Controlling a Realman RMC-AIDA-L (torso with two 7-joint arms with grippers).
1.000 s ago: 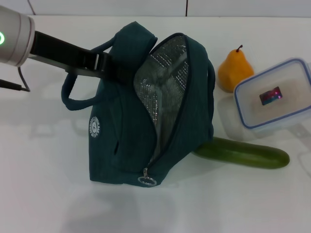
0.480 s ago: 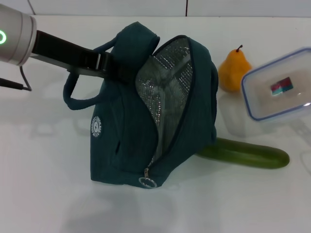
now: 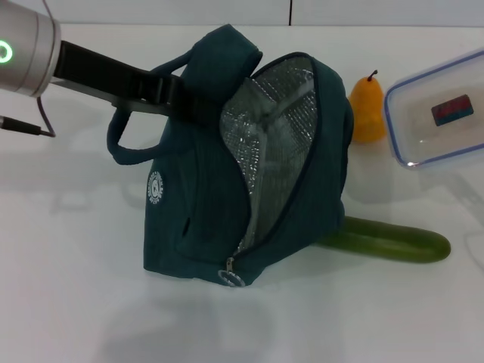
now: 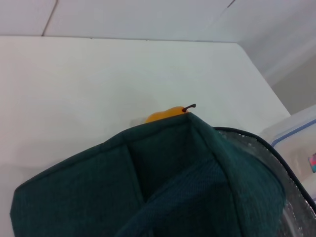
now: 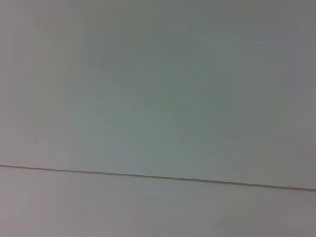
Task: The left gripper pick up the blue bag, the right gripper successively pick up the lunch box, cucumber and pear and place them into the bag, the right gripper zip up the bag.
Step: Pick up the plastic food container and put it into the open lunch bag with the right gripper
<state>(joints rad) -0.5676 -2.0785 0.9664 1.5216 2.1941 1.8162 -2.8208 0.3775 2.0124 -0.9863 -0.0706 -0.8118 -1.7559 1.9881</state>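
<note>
Fingers of left gripper clamp blue bag (pear behind).

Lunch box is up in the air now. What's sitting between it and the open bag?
In the head view, the pear stands on the table between the lifted lunch box and the blue bag; the bag's edge partly hides it.

A white table meets a pale wall, seemingly panelled, with a dark seam
</note>
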